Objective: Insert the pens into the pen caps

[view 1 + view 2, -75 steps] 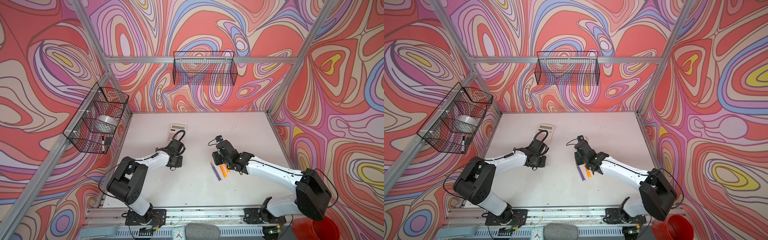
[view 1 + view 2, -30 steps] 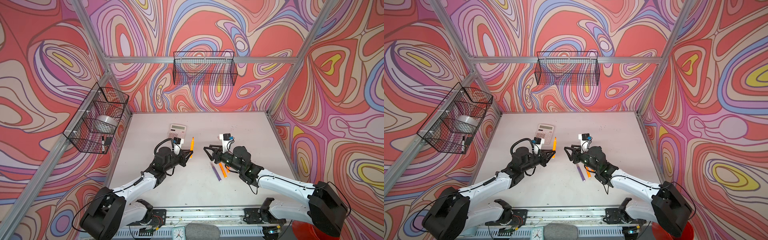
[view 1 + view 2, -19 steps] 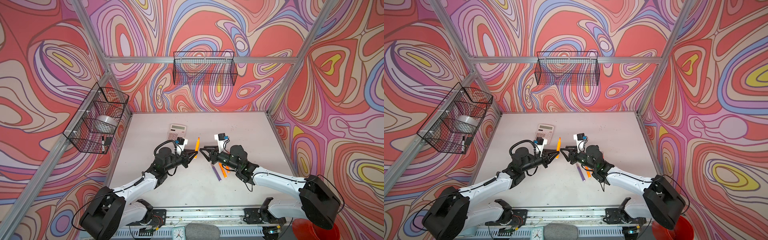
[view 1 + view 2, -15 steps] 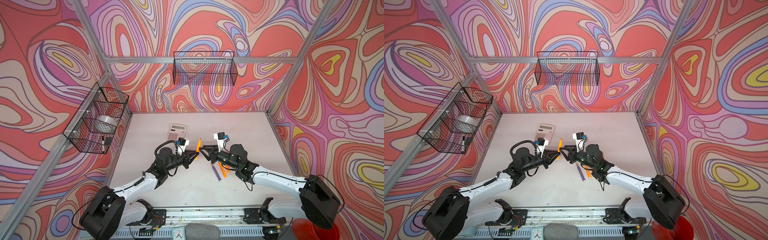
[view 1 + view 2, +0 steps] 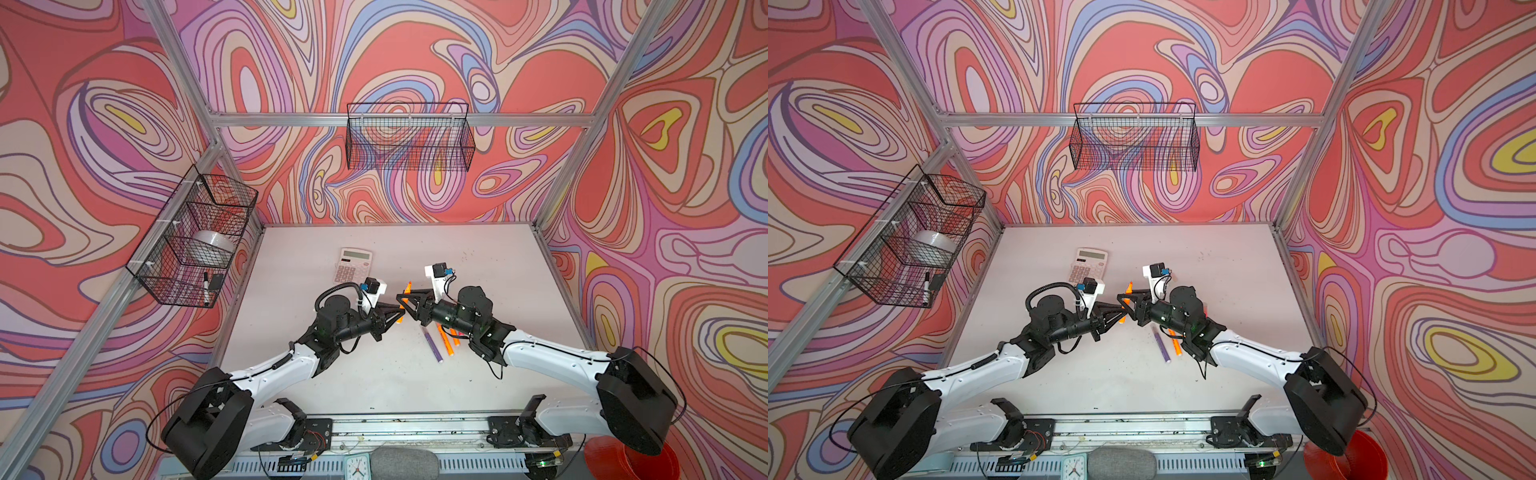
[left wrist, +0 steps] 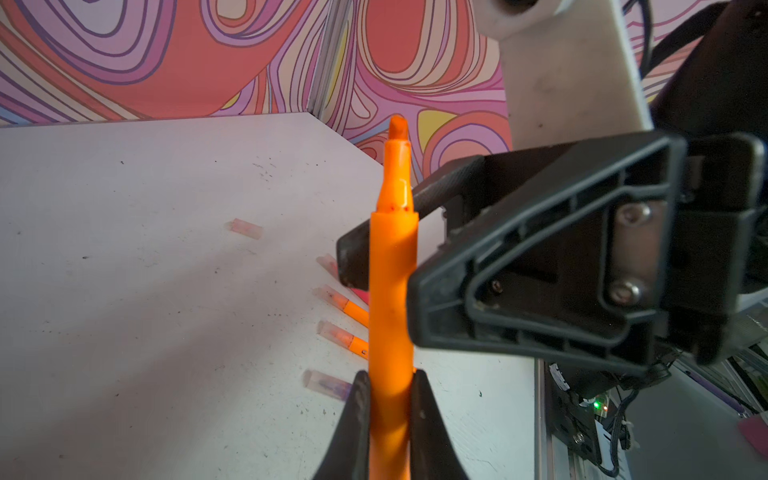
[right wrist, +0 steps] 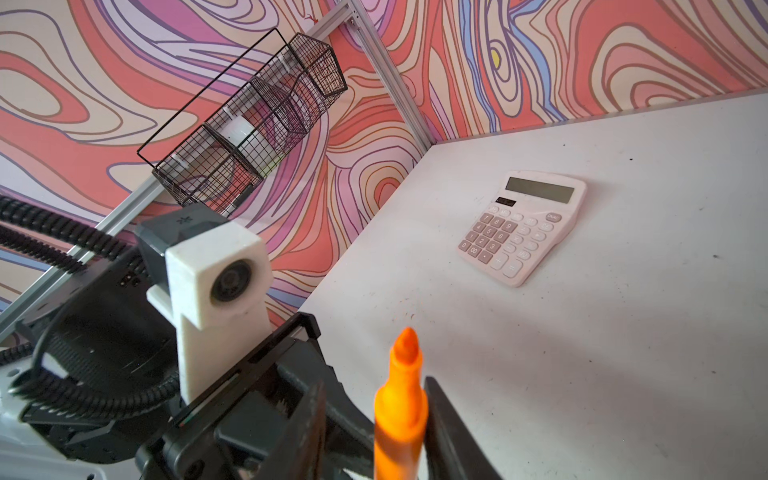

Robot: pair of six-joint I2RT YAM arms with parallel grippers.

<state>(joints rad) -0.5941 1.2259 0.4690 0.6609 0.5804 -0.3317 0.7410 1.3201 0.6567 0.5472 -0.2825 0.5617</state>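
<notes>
Swirling pink-and-orange walls box in the white table, and the action is in mid-air above it! Left gripper is clamped on the lower barrel of an orange pen, bare tip pointing up. Right gripper has its jaws either side of the same pen, higher up; whether they pinch it, I cannot tell. Down on the table, two capped orange pens and a capped purple pen lie together, with a pink pen half hidden beside them. One loose cap sits apart. Most of the work looks done, I judge: this pen and that cap remain, at least.
</notes>
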